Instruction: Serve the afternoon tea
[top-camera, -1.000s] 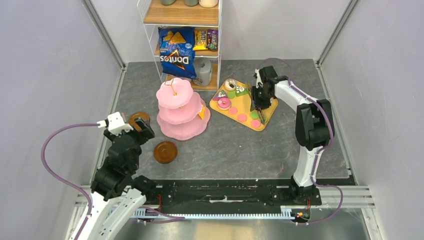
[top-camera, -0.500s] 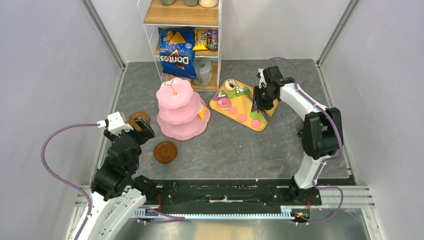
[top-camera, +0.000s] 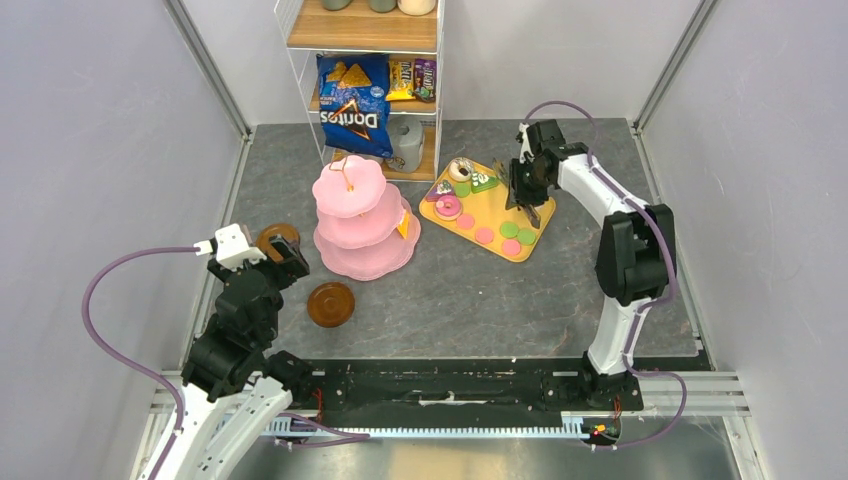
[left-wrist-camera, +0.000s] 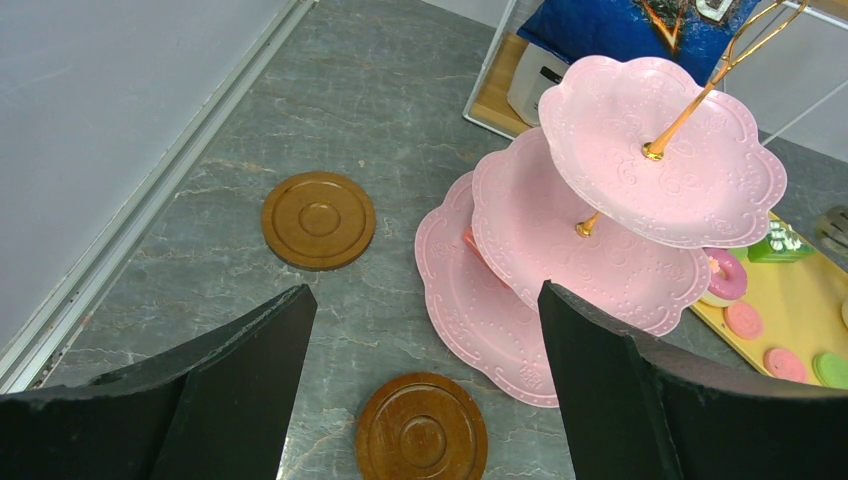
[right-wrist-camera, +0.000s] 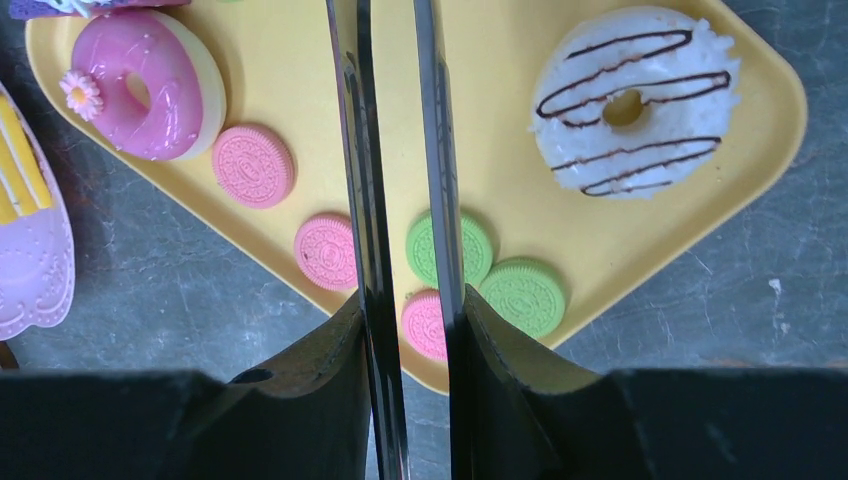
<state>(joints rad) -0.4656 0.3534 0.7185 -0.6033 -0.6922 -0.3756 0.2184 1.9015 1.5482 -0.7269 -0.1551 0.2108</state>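
The right gripper (right-wrist-camera: 405, 340) clamps the metal tongs (right-wrist-camera: 350, 150), blades narrowly apart over macarons (right-wrist-camera: 254, 166) on the yellow tray (right-wrist-camera: 480, 120). The left gripper (left-wrist-camera: 425, 300) gapes wide; the pink three-tier stand (left-wrist-camera: 660, 160) sits at its two o'clock, brown saucers (left-wrist-camera: 318, 220) at ten and six.

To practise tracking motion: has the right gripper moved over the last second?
Yes. The right gripper, holding the tongs, has shifted slightly toward the back of the table, away from the near corner of the yellow tray.
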